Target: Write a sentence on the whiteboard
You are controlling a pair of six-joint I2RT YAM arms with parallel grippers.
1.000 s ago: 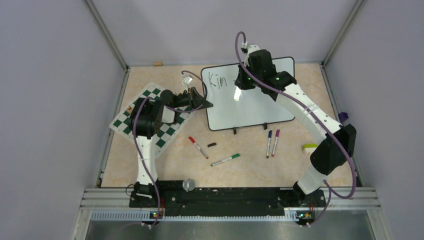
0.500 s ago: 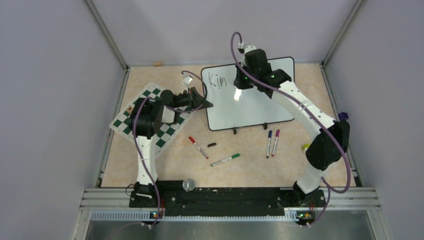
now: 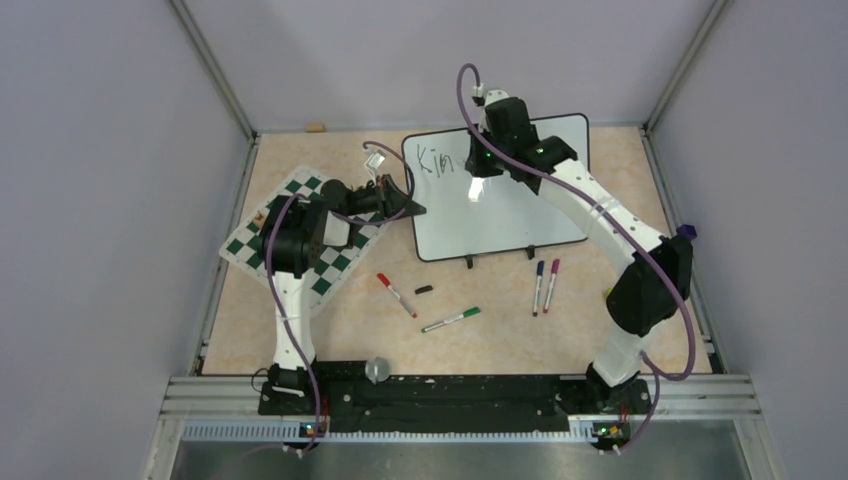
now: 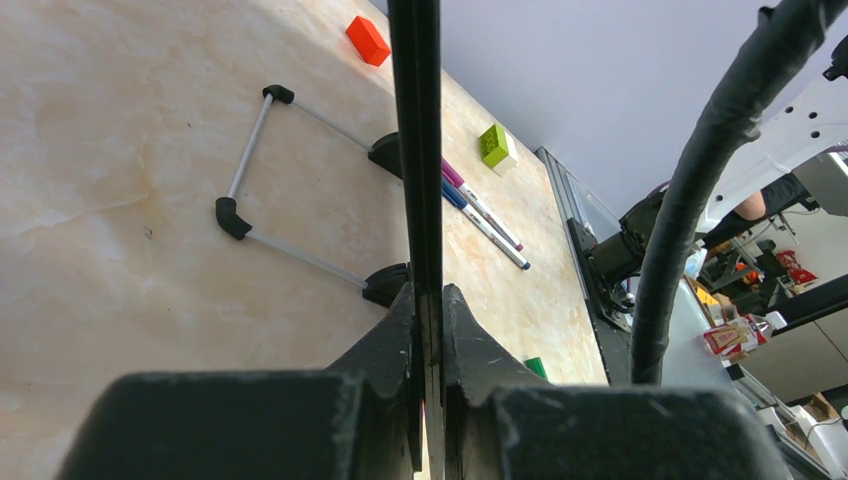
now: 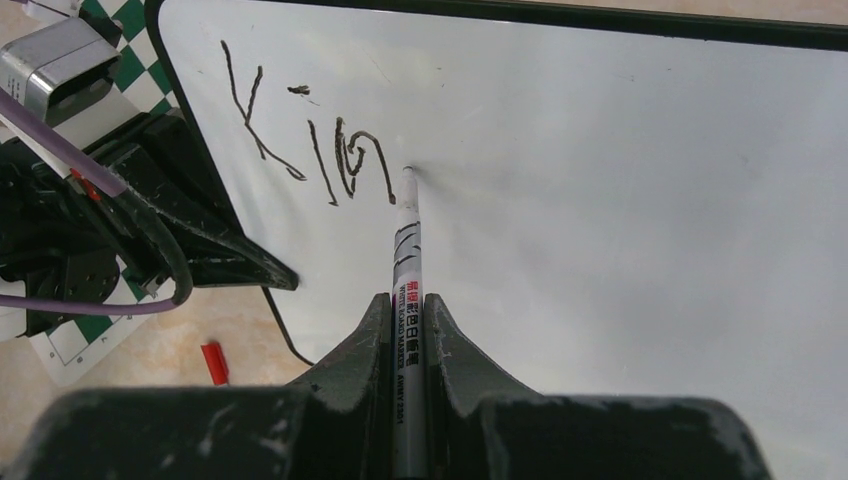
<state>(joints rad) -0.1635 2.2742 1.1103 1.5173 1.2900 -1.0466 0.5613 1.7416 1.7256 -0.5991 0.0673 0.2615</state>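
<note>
Right gripper: my jaws are clamped tight on a marker, its tip touching the whiteboard just right of the sentence, which reads "Kin". Left gripper: pinched closed on the board's left edge. In the top view the board lies upper centre.

Place: a robotics lab test cell.
Enclosure: plain lilac panel walls framed by aluminium posts.
Rig: left arm and right arm bolted to a slotted metal rail at the beige tabletop edge.
</note>
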